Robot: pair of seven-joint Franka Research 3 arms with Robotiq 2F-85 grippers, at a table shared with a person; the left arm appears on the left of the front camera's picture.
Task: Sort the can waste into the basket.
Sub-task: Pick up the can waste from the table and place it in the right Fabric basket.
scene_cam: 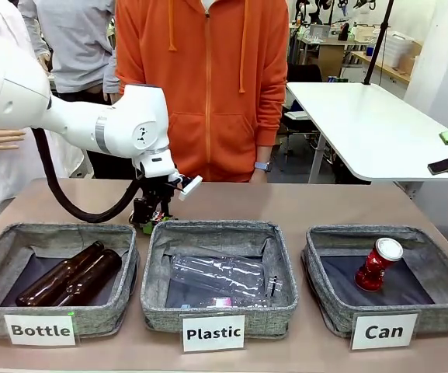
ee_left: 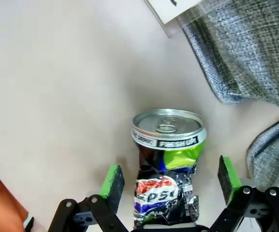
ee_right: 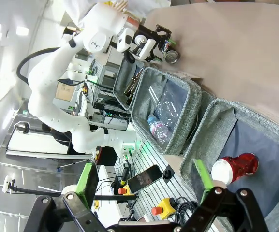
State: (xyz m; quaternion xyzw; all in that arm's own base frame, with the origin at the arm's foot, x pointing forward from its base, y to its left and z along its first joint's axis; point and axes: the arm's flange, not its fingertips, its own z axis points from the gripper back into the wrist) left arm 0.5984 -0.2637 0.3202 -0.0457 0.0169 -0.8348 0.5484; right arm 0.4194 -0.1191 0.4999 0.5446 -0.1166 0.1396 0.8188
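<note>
Right, the left tool (ee_left: 167, 182) is down at the desk (scene_cam: 324, 203) behind the gap between the "Bottle" and "Plastic" baskets, and the left wrist view has the crushed can (ee_left: 167, 181) sitting squarely between the two green pads (ee_left: 113, 181). The jaws stand wide, one pad on each side of the can, neither one pressing on it so far as can be told. The can lies on the desk with its long axis running straight ahead along the fingers, silver top pointing away from the wrist, crumpled blue, red and white body back toward the palm. So the narrow way across the can is the way the jaws would close, which looks like a fair line-up for a pinch.

Over on the far side, the red can (scene_cam: 377, 264) already lies tilted inside the "Can" basket (scene_cam: 314, 273). The right tool (ee_right: 144, 186) hangs high above that basket, jaws wide and holding nothing. The left arm is plainly the nearer one to the crushed can, and the carry would have to cross over the "Plastic" basket (scene_cam: 158, 299).
</note>
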